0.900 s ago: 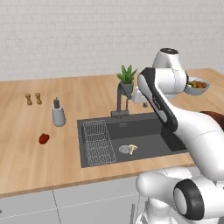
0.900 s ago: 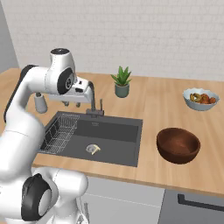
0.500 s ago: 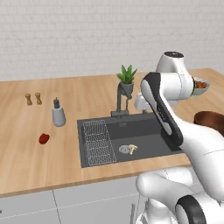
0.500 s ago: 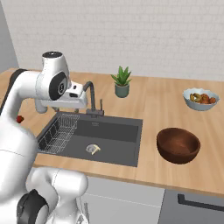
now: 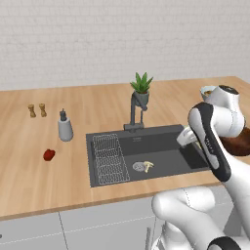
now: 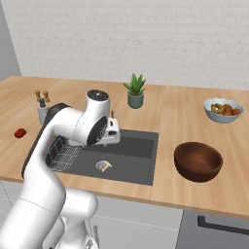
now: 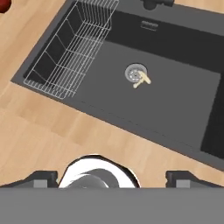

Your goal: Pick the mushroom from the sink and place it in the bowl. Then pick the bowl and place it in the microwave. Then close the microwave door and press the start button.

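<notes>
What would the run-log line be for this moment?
stage: approach | end effector: open, empty, above sink | mushroom: beside drain | bowl: on counter, empty

sink floor: bare dark basin (image 7: 183, 100) right of the drain (image 7: 134, 72)
left side: wire rack (image 7: 72, 48) fills that end
back rim: faucet (image 5: 134, 111) stands there, potted plant (image 5: 141, 90) on the counter behind
drain: mushroom (image 7: 142, 81) lies at its edge
desk front (image 7: 65, 131): open wood
</notes>
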You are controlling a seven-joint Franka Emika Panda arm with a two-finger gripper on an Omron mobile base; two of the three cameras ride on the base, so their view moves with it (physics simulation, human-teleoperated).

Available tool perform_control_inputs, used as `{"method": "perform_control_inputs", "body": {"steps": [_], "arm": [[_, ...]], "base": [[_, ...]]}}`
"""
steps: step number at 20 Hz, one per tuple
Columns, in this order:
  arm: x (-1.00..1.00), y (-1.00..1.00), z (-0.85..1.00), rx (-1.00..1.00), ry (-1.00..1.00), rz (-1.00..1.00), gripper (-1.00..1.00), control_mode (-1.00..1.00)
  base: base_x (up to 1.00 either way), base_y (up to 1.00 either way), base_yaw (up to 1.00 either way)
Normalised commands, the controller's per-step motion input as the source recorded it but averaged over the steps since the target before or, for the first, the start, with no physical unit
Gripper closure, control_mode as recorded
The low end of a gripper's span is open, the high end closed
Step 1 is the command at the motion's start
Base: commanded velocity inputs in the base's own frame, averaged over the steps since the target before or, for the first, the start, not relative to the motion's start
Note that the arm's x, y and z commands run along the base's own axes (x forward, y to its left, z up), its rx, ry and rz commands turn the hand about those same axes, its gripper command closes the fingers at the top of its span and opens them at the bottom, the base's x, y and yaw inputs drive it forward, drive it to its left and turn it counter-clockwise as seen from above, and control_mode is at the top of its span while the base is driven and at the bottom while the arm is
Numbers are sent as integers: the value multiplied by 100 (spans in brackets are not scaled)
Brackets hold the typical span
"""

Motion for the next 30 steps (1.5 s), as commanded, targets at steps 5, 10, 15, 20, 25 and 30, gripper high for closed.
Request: {"method": "perform_control_inputs", "body": {"steps": [5,10,15,20,25,30], "arm": [[54,-24,-52,4,1,29,-100,-100],[76,4,-39,0,6,16,-100,-100],[77,21,-42,0,12,10,-100,-100],[70,12,-25,0,5,3,-100,-100],[33,10,-46,0,-2,0,-100,-100],[29,17,-57,0,0,0,-100,-100]], "base": [[0,0,0],[0,0,0],[0,0,0],[0,0,0],[0,0,0],[0,0,0]]}}
